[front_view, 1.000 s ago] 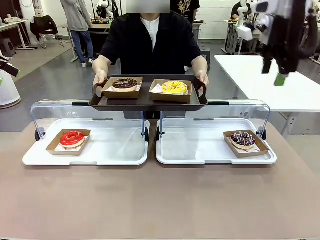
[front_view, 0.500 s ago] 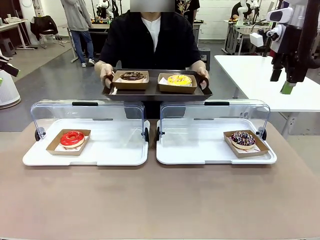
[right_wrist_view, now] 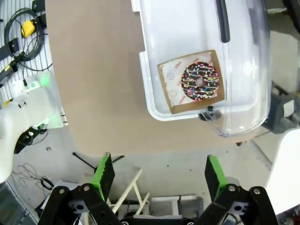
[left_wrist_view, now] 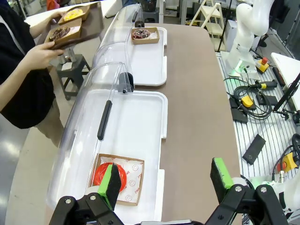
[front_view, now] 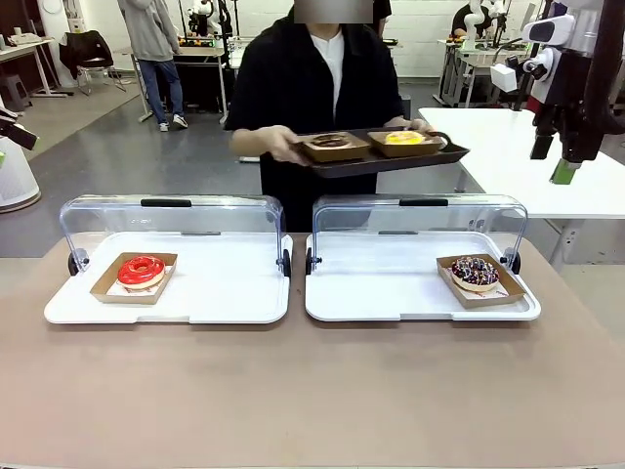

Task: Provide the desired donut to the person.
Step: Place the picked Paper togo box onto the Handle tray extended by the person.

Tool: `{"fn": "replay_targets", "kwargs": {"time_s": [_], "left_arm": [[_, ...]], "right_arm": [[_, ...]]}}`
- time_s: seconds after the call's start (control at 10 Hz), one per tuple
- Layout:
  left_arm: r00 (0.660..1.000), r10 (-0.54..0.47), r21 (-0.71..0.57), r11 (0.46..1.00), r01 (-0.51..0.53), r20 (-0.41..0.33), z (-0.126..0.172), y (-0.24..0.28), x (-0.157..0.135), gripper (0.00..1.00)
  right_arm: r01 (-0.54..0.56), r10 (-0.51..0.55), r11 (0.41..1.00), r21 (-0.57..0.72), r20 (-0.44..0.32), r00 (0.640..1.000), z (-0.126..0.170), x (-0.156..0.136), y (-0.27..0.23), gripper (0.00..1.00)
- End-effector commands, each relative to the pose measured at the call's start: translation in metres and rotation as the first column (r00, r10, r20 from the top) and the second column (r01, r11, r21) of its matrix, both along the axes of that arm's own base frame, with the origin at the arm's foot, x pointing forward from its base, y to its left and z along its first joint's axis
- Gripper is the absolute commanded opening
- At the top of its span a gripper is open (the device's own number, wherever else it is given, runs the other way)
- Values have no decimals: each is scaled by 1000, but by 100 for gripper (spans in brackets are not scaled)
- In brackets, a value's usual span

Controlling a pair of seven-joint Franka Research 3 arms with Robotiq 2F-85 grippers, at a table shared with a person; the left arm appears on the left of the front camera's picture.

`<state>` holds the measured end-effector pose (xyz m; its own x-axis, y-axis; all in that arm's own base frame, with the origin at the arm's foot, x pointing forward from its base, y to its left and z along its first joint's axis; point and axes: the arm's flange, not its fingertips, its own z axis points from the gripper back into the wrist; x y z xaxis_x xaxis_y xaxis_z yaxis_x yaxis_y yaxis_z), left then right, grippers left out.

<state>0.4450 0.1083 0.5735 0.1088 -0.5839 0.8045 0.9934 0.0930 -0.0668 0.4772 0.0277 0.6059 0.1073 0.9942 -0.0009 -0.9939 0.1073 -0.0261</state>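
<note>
The person (front_view: 322,88) in the black top stands behind the table holding a dark tray (front_view: 383,156) with a chocolate donut (front_view: 330,142) and a yellow donut (front_view: 402,138) in card boxes. A red-glazed donut (front_view: 142,270) sits in the left white tray (front_view: 225,293); a sprinkled chocolate donut (front_view: 476,272) sits in the right white tray (front_view: 391,288). My right gripper (front_view: 552,159) hangs open high at the far right, above and beyond the sprinkled donut (right_wrist_view: 200,82). My left gripper (left_wrist_view: 166,180) is open above the red donut (left_wrist_view: 102,176).
Both white trays have clear domed lids (front_view: 166,220) raised at the far side. A white table (front_view: 508,147) stands behind on the right. Another person (front_view: 151,49) stands in the background. Cables and gear (left_wrist_view: 248,101) lie off the table's side.
The person has drawn the dark tray back from the table, lifted it and swung it to the picture's right. My right gripper shifted slightly right a second ago and has held since.
</note>
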Motion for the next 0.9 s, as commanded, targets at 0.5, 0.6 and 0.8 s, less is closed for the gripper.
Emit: {"fn": "replay_targets", "kwargs": {"time_s": [0.5, 0.6, 0.8], "left_arm": [[1000, -2, -5, 1000, 2, 1, 1, -1, -1, 100], [1000, -2, -5, 1000, 2, 1, 1, -1, -1, 100], [1000, -2, -5, 1000, 2, 1, 1, -1, -1, 100]], "right_arm": [[299, -118, 767, 568, -333, 936, 1, 12, -174, 100], [295, -67, 689, 661, -348, 935, 2, 6, -196, 100], [186, -79, 579, 794, -173, 982, 1, -6, -228, 100]]}}
